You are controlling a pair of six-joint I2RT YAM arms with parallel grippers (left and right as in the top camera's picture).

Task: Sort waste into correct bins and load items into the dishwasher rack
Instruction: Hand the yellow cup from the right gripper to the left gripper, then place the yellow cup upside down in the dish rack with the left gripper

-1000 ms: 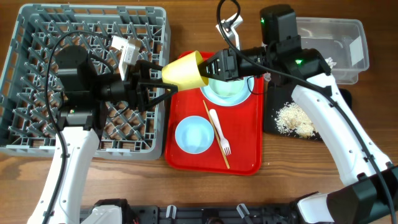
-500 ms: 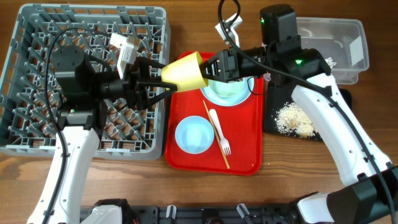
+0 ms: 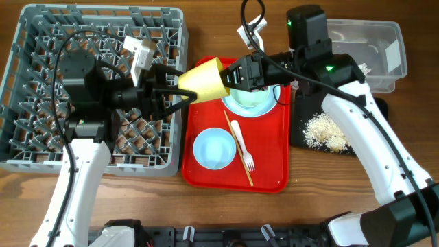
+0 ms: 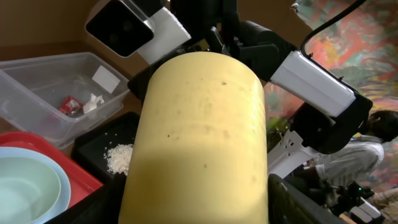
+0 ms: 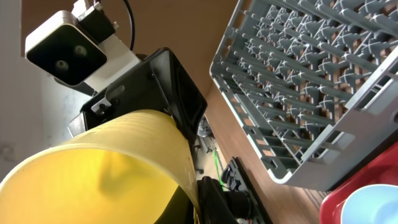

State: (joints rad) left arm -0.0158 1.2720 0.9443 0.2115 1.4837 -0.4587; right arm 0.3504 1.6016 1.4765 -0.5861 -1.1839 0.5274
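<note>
Overhead, saw one yellow cup held clear of the table, centre of the frame, over the seam between the grey dishwasher rack and the red tray. Found it lying on its side, long axis running left to right and slightly slanted, the left end lower in the frame. Narrow base pointed left, wider mouth pointed right.

Noted the right end effector pinched shut on the rim at the mouth end. From the right wrist, saw the glossy yellow inside filling the lower left. Noted the left end effector spread wide around the base. From the left wrist, saw dark fingers flanking the cup; could not tell whether they touched it.

Looked plain, pale yellow, smooth and tapered, with a few faint specks on the wall.

Counted on the red tray:
- one light blue bowl
- one mint-green bowl, sitting on one pale blue plate
- one white fork, just beside one wooden stick

Counted two bins at the right: one clear tub at the upper right, and one black tray below it holding one patch of beige crumbs. Spotted inside the tub, from the left wrist, one red wrapper and one white scrap.
</note>
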